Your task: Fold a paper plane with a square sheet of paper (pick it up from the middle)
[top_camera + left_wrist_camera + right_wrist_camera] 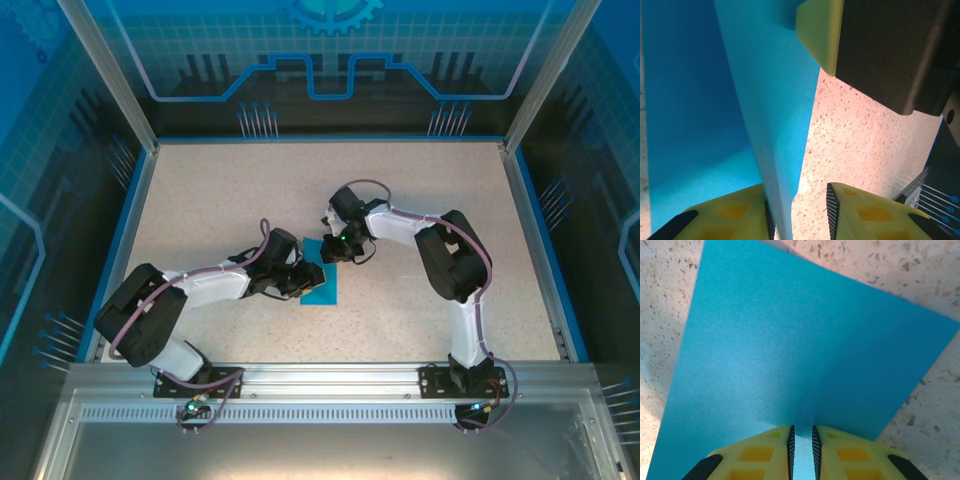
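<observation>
Speckled beige table (200,200): carries all.
Thin teal-blue square sheet of paper (322,287): centre frame, middle raised into a ridge.
Right tool (802,429): clamped on ridge.
Left tool (799,187): apart, astride it.
Step, likely: centre crease; next needs edges aligned.

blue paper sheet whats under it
The speckled table lies under the square sheet of paper, showing around its edges. The right gripper pinches a raised ridge of it between its fingers. The tabletop directly beneath is covered.

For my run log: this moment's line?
square sheet of paper: ridged | left gripper: open astride ridge | right gripper: shut on sheet
</observation>
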